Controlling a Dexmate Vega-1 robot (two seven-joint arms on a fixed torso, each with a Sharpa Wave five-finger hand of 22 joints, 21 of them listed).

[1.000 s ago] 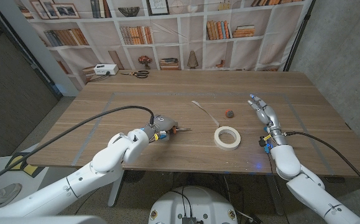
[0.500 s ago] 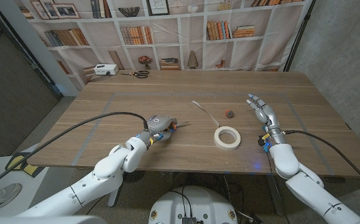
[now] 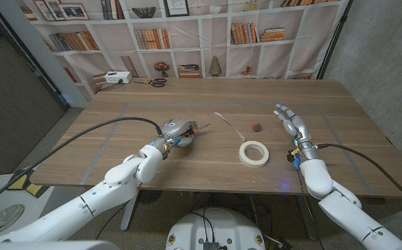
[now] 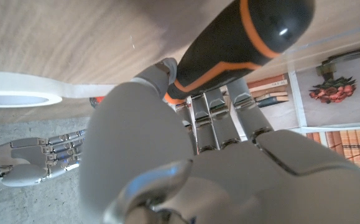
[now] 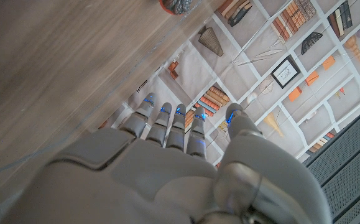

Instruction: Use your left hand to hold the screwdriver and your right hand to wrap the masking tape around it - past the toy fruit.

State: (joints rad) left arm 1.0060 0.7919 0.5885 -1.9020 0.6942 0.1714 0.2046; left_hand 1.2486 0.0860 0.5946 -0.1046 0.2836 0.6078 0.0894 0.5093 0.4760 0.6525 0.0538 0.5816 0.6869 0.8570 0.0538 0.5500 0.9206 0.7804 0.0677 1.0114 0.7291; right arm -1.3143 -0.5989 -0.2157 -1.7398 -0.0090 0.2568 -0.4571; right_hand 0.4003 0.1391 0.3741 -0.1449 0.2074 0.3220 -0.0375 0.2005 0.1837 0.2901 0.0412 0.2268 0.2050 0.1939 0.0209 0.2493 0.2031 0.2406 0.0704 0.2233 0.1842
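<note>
**Screwdriver lifted; tape roll not yet touched**

Since a second ago, left hand [image 3: 178, 132] has carried the black-and-orange-handled screwdriver [image 3: 189, 130] farther out over the wooden table [image 3: 152, 104], away from the near edge; right hand and roll have not shifted.

- Left hand: fingers [image 4: 220, 115] clenched round the handle [image 4: 242, 43], metal tip jutting beyond them toward the table's middle. Judgement: keep the grip low on the handle, so the shaft stays bare for wrapping.
- Loose white tape strip [image 3: 226, 122]: on the wood just past the tip.
- White masking-tape roll [image 3: 254, 153]: flat on the table, between the hands, nearer the right fingers.
- Small red-and-grey toy fruit [image 3: 256, 126]: beyond the roll, near the right fingertips.
- Right hand [image 3: 294, 128]: fingers [image 5: 167, 127] released, straight, holding nothing. Judgement: it should reach the roll first.
- Room: open wood around both hands; near edge close behind the roll.
</note>
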